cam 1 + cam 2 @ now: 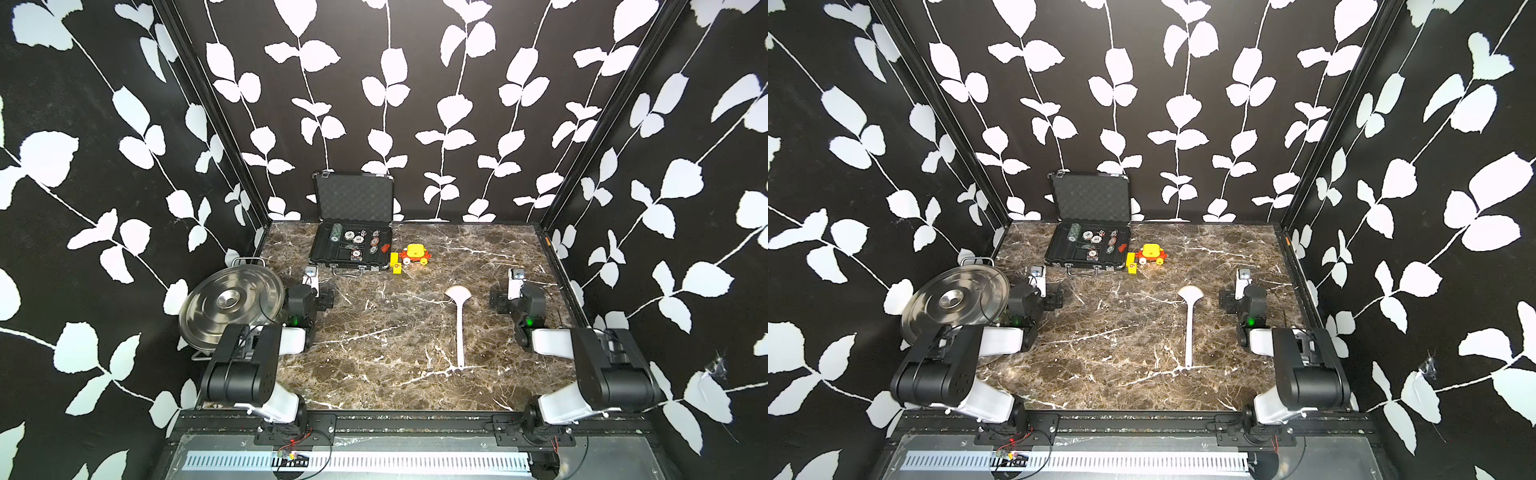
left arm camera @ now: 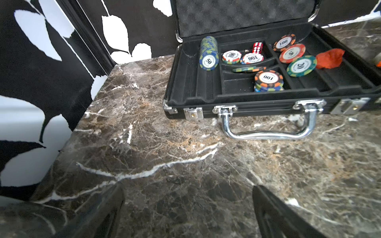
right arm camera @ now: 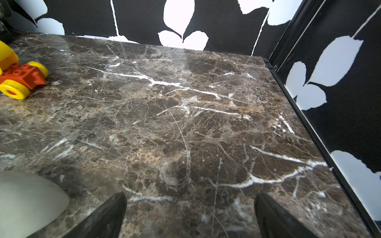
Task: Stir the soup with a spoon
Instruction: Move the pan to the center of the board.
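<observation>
The spoon, a white ladle, lies flat on the marble table right of centre, bowl toward the back wall. Its bowl shows beside my right gripper, which is open over bare marble just right of it. A steel pot stands at the table's left edge with only its loop handles showing. A flat steel lid covers it, so the soup is hidden. My left gripper is open and empty, right of the pot.
An open black case of poker chips stands at the back, left of centre. A red and yellow toy car and a yellow block sit beside it. Patterned walls close in three sides.
</observation>
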Tool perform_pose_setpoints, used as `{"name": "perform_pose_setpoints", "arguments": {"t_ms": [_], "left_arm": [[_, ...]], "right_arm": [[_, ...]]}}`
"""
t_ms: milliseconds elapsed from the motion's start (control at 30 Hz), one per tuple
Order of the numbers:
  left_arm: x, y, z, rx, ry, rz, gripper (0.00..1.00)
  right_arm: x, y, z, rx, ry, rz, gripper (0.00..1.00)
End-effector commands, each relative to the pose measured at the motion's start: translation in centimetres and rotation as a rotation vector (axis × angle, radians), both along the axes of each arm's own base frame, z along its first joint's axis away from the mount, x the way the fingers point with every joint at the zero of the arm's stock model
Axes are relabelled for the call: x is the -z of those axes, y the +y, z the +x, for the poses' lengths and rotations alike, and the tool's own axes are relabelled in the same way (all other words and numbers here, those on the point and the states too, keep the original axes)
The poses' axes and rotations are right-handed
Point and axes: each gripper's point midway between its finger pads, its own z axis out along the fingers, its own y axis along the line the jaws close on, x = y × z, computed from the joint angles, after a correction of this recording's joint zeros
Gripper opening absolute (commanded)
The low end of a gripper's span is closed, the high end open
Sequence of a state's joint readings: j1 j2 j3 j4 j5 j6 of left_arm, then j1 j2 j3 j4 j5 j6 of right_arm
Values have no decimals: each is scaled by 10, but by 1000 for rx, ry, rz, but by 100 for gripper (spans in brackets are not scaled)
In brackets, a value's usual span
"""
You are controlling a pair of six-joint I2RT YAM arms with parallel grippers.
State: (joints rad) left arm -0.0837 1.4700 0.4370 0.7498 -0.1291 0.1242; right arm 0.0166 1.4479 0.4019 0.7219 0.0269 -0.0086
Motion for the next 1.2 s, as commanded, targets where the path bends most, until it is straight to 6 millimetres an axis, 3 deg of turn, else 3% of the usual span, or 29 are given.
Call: {"name": "perform_pose_setpoints", "arguments": {"t_ms": [0, 233, 300, 467, 567, 833, 1000, 1167], "left_arm": [[-31, -6, 2, 32, 6, 19, 99], [-80, -38, 10, 107, 8, -11, 99], [-96, -39, 11, 78, 22, -63, 99], [-151, -17, 16, -145, 78, -233, 99], [-165, 2, 16, -276, 143, -272, 99], [-173, 54, 34, -544, 198, -407, 99], [-159, 84, 49, -653, 195, -579, 99], [-148, 108, 51, -743, 174, -658, 99]], "right_arm": [[-26, -12, -1, 70, -10, -1, 99], [-73, -13, -14, 109, -91, 84, 99], [-83, -9, -15, 93, -79, 111, 98], [-99, 15, -15, -12, 1, 148, 94], [-108, 37, -15, -107, 47, 147, 92], [-132, 90, 0, -311, 101, 180, 91], [-139, 114, 5, -373, 123, 216, 90], [-135, 130, 4, -402, 149, 227, 89]]}}
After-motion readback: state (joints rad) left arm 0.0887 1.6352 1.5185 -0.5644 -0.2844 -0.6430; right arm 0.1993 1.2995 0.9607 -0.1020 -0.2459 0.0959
